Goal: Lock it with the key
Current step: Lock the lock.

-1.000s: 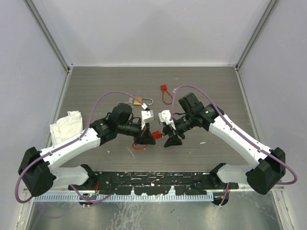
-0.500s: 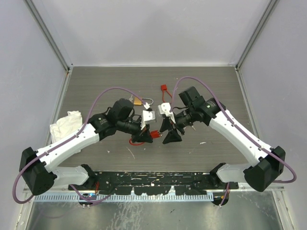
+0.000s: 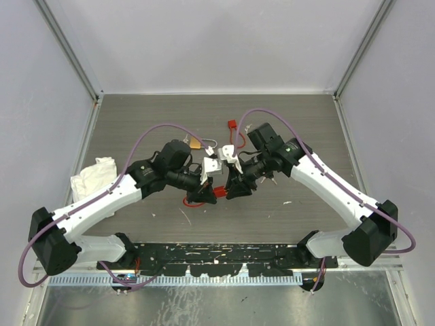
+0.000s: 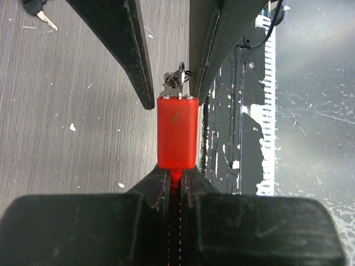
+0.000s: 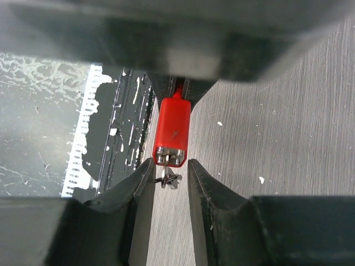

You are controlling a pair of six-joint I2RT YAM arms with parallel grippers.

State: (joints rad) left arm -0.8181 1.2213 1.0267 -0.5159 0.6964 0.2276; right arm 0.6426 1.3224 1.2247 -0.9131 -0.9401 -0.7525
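Note:
A small red padlock (image 4: 177, 132) hangs level above the table, held by its thin red shackle between the shut fingers of my left gripper (image 4: 176, 180). The key (image 4: 176, 83), a tiny bunch with thin silver blades, sticks out of the lock's keyhole end. My right gripper (image 5: 171, 177) is open, its two fingers on either side of the key (image 5: 169, 178) without touching it, just past the lock (image 5: 172, 133). In the top view the two grippers meet nose to nose at the lock (image 3: 219, 192), the left gripper (image 3: 204, 191) on its left and the right gripper (image 3: 231, 187) on its right.
A brass padlock (image 3: 199, 143) with a silver shackle lies behind the left gripper. A second red lock with a red cable (image 3: 232, 125) lies further back. A white cloth (image 3: 95, 178) lies at the table's left edge. A loose dark-headed key (image 4: 36, 8) lies on the table.
My right gripper has moved left toward the red padlock until its open fingers straddle the key. My left gripper has shifted slightly, still holding the lock.

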